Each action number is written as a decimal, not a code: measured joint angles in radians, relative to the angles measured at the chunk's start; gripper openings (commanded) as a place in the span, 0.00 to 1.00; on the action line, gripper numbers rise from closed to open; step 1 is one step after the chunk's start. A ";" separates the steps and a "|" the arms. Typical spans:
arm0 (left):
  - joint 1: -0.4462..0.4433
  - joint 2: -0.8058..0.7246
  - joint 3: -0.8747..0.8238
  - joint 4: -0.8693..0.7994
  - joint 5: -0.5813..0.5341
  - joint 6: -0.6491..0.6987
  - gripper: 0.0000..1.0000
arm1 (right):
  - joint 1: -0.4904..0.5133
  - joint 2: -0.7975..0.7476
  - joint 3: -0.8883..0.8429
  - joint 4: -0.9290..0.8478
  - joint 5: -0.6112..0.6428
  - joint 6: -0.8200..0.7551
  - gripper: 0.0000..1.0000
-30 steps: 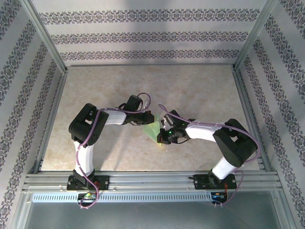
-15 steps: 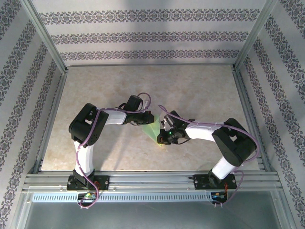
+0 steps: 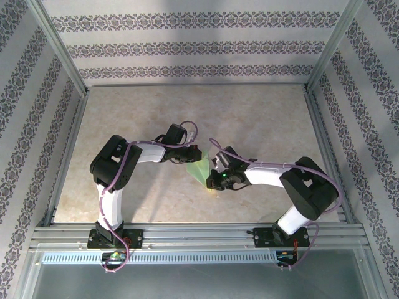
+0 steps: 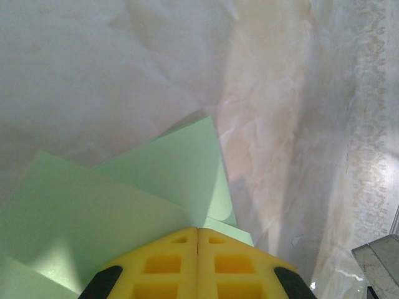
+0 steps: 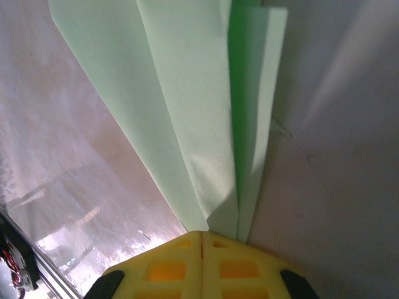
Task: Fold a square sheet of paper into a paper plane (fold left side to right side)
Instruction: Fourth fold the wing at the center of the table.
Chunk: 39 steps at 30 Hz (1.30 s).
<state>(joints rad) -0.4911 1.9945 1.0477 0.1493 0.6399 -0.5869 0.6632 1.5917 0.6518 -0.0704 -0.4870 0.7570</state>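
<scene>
Currently, the paper plane [image 3: 199, 170] lies on the table [image 3: 262, 118] near its centre, with the left arm reaching it from 10 o'clock and the right arm from 4 o'clock. The left gripper [image 4: 197, 244] is fully closed, its yellow tips meeting over pale green layers that fan out toward 10 and 12 o'clock. The right gripper [image 5: 201, 244] is likewise closed at the narrow end of the folds, which run toward 12 o'clock; whether either pinches paper cannot be told.
</scene>
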 measured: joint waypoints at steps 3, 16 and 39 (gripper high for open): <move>0.000 0.000 0.000 0.000 0.000 0.000 0.00 | 0.000 -0.026 -0.025 0.000 0.000 0.005 0.00; 0.000 0.000 0.000 0.000 -0.001 0.000 0.00 | -0.041 -0.177 -0.035 -0.137 -0.019 -0.004 0.00; -0.001 0.000 0.004 -0.005 -0.001 0.000 0.00 | -0.053 0.137 0.156 0.008 0.019 -0.004 0.00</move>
<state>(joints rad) -0.4919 1.9945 1.0515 0.1448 0.6388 -0.5869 0.6106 1.7290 0.8074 -0.0628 -0.4675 0.7528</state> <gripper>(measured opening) 0.064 0.055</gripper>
